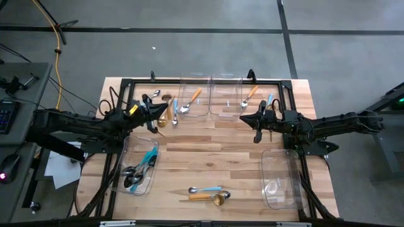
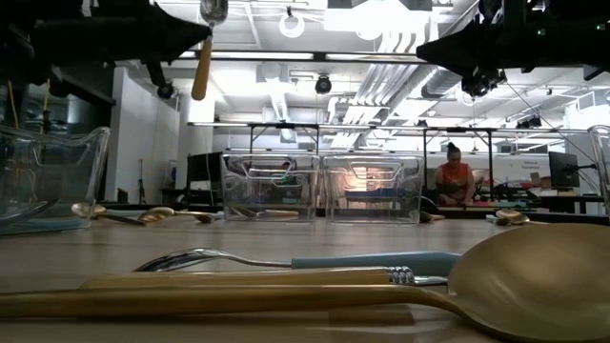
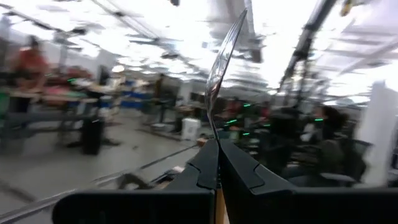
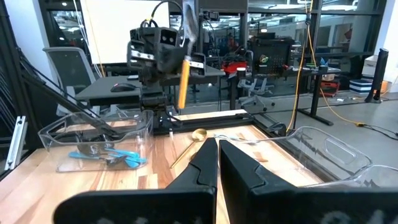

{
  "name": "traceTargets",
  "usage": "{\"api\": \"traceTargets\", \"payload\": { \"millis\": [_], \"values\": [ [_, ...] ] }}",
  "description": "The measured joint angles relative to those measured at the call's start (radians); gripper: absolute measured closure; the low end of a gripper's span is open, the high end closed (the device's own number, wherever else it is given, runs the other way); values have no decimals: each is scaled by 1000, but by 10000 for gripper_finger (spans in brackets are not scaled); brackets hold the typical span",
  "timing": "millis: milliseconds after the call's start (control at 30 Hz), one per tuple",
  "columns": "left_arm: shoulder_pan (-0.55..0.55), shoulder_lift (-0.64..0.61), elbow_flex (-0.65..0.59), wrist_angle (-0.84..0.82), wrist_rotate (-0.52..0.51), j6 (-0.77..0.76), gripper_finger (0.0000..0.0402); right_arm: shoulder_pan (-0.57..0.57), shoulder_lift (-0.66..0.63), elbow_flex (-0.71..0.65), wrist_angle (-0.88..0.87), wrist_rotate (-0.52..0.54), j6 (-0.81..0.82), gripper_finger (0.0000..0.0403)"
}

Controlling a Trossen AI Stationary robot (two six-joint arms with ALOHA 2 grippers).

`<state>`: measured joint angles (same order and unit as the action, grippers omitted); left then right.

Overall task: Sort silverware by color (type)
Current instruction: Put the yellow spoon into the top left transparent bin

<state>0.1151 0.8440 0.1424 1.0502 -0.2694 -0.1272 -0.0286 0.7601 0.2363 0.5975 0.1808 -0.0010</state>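
The left end effector (image 1: 153, 111) hangs above the surface's left half, toward the far edge, its fingers (image 3: 239, 168) pinched tight on an orange-handled spoon (image 2: 203, 52): the handle hangs down and the silver bowl sticks up between the fingers. The right end effector (image 1: 252, 120) hovers over the right half, level with the left one, its fingers (image 4: 239, 168) pressed together on nothing.

Along the far edge two clear plastic bins stand side by side. The left far bin (image 1: 194, 101) holds an orange-handled spoon (image 1: 191, 99) and a light-blue-handled one (image 1: 175, 110) lies at its left wall. The right far bin (image 1: 226, 101) looks bare apart from a small mark. Just right of it lie another orange-handled spoon (image 1: 249, 96) and a light-blue-handled utensil (image 1: 269, 101). A gold spoon (image 1: 162, 120) lies under the left end effector, with more small pieces near the far-left corner.

Near the left edge a clear bin (image 1: 140, 169) holds dark-headed, blue-handled utensils (image 1: 140, 167). At the right edge a further clear bin (image 1: 282, 178) holds something pale that is too faint to name. By the near edge, at the middle, a light-blue-handled spoon (image 1: 205, 190) lies beside a gold spoon (image 1: 210, 198).

No readable writing shows. A person in an orange top (image 2: 455, 176) sits in the room beyond.
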Motion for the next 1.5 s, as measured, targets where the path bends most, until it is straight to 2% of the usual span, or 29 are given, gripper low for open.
{"api": "traceTargets", "payload": {
  "millis": [67, 233, 600, 700, 833, 1067, 1233, 1500],
  "values": [
    [1, 18, 21, -4, -34, -6, 402, 0, 0, 0, 7, 0, 0, 403],
    [18, 88, 150, -65, -31, -1, 402, 0, 0, 0, 7, 0, 0, 403],
    [153, 271, 656, -656, -25, 9, 402, 0, 0, 0, 13, 0, 0, 403],
    [180, 307, 749, -760, -23, 10, 402, 0, 0, 0, 13, 0, 0, 403],
    [205, 347, 783, -767, -20, 8, 402, 0, 0, 0, 13, 0, 0, 403],
    [275, 474, 783, -859, -19, -99, 402, 0, 0, 0, 14, 0, 0, 403],
    [328, 593, 798, -863, 76, -185, 402, 0, 0, 0, 43, 0, -4, 403],
    [369, 756, 911, -1067, 92, -193, 402, 0, 0, 0, 52, 0, -25, 403]
  ]
}}
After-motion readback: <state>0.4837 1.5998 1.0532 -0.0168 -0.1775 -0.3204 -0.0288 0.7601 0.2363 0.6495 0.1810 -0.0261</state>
